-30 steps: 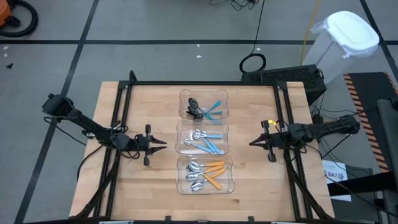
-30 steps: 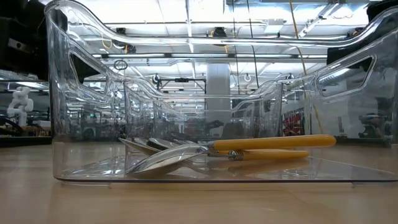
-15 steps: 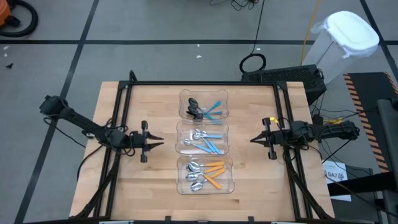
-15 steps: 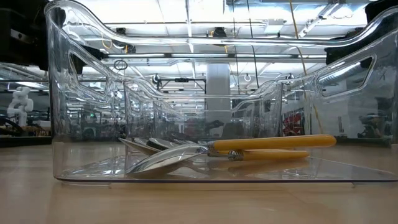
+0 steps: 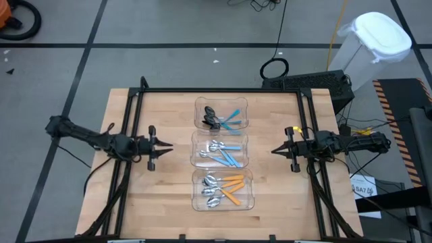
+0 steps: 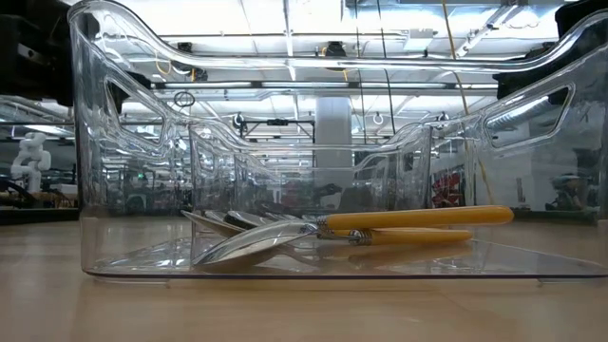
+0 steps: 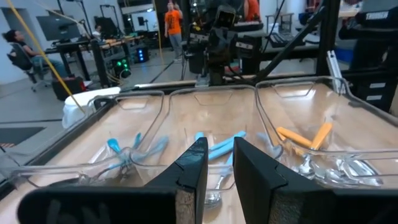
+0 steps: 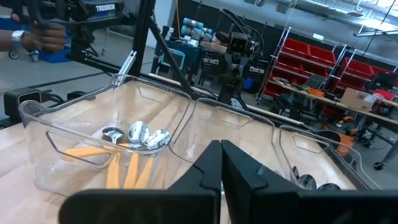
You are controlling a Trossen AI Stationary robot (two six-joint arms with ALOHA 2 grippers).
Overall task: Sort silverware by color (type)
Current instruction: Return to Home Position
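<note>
Orange-handled spoons point(image 5: 226, 190): they lie together in the lower bin point(image 5: 250, 202) at the centre of the high view, silver bowls toward the left. The low view shows them piled across each other, handles raised off the bin floor.
Blue-handled silver spoons point(image 5: 223, 152): in the middle bin point(image 5: 244, 135), handles toward the right.
Blue-handled dark spoons point(image 5: 220, 119): in the upper bin point(image 5: 200, 102), just above the middle one.
Loose spoons: none show on the table point(image 5: 162, 196).
Progress: each bin holds one kind, so the sorting looks finished. Only parking the arms seems left.
Left gripper point(image 5: 167, 145): left of the middle bin and well apart from it, fingers narrowly parted, holding nothing.
Right gripper point(image 5: 275, 150): right of the middle bin and well apart from it, fingers pressed together, empty.
Change from a second ago: the spoons and bins lie as before. The left gripper has drawn back toward the left edge and slightly upward. The right gripper has pulled back a touch and risen slightly, and has not moved over the last half second.
</note>
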